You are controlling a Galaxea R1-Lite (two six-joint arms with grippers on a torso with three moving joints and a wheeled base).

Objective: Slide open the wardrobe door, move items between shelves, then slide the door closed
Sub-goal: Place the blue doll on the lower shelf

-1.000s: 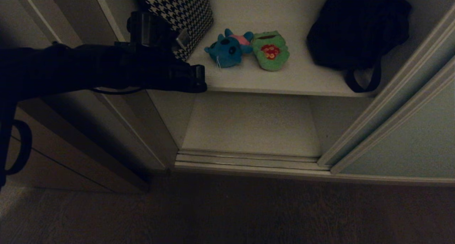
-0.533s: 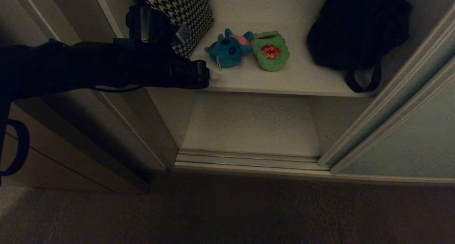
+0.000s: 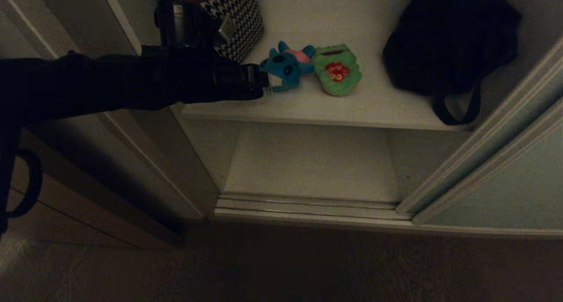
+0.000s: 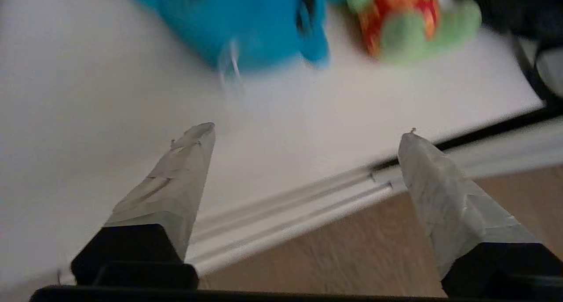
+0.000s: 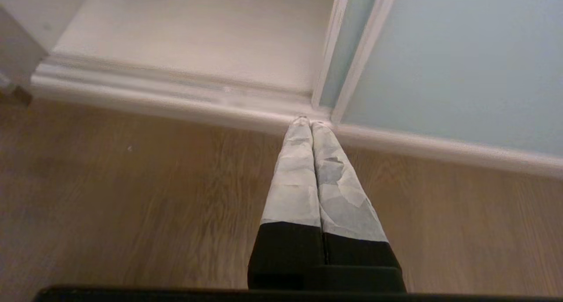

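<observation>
Wardrobe interior, dim; sliding wardrobe door [image 3: 506,179] drawn aside at lower right of the head view, opening exposed.

Upper shelf [image 3: 316,108]: off-white board, upper centre of the head view. Holds both items, a houndstooth bag [image 3: 239,18] at upper left and a black bag [image 3: 448,38] at upper right.

Lower shelf [image 3: 312,165]: off-white board, centre of the head view, one step down.

Teal plush toy [image 3: 281,67]: lying on the upper shelf, upper centre, touching the green frog plush toy [image 3: 338,70] on its right. Long axis of the teal toy hard to judge; it lies roughly across the frame.

Left gripper [image 3: 264,80]: reaches in from the left of the head view, level with the upper shelf. Jaws spread wide, nothing between them. In the left wrist view the gripper [image 4: 308,132] has bare shelf between its fingertips, with the teal toy [image 4: 246,25] straight ahead toward the top of the frame, near but apart; the frog toy [image 4: 409,20] lies off toward the top right.

Right gripper [image 5: 310,122]: parked low over the wooden floor [image 5: 132,196] by the door track, fingers pressed together, empty.

Judgement: left arm is nearer; a short forward advance should bring the teal toy between the jaws.
</observation>
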